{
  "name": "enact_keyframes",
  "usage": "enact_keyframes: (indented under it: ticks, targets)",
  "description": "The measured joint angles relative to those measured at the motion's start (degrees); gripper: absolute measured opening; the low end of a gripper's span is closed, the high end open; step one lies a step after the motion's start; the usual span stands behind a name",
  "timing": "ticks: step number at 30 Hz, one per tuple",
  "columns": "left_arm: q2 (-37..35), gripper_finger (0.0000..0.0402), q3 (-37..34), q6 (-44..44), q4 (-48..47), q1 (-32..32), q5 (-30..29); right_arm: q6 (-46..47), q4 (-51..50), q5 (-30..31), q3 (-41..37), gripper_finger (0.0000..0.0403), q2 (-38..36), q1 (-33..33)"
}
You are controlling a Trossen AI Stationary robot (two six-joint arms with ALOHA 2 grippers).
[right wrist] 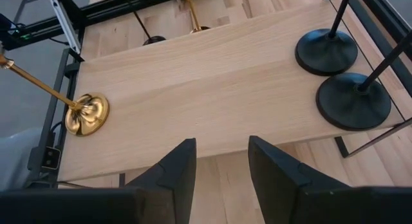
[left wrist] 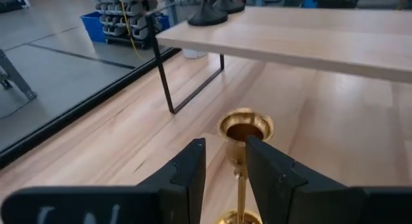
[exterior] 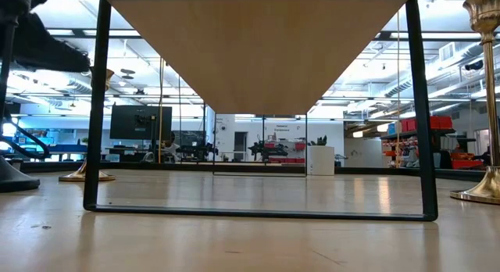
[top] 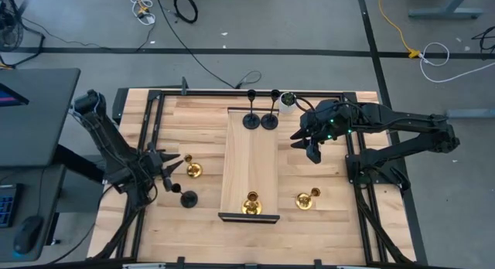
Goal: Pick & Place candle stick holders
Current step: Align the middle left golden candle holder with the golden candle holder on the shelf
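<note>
A raised wooden shelf stands mid-table. Two black holders stand on their bases at its far end, and a brass one at its near end. On the table stand a brass holder and a black one to the left, and a brass one to the right. My left gripper is open and level. Its fingers stand just short of the left brass holder. My right gripper is open and empty, right of the shelf's far half. My left gripper has the brass holder ahead of its open fingers, not between them. The holder stands upright on the table.
A small white pot with a green plant stands at the far edge, beside the black holders. The shelf's black legs stand on the table. A black frame runs round the tabletop. Bare wood shows between the shelf and the right brass holder.
</note>
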Motion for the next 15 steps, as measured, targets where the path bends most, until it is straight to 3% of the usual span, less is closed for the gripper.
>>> enact_keyframes:
  ticks: [9, 15]
  targets:
    - [0.0, 0.0112, -2.8, 0.6, 6.7, -3.4, 1.8, 0.0, 0.0, 0.0, 0.0, 0.0142, 0.0, 0.0]
    - [0.1, 0.0112, -5.7, 0.6, 11.4, -5.4, 0.0, 0.0, 0.2, 0.0, 0.0, 0.0142, 0.0, 0.0]
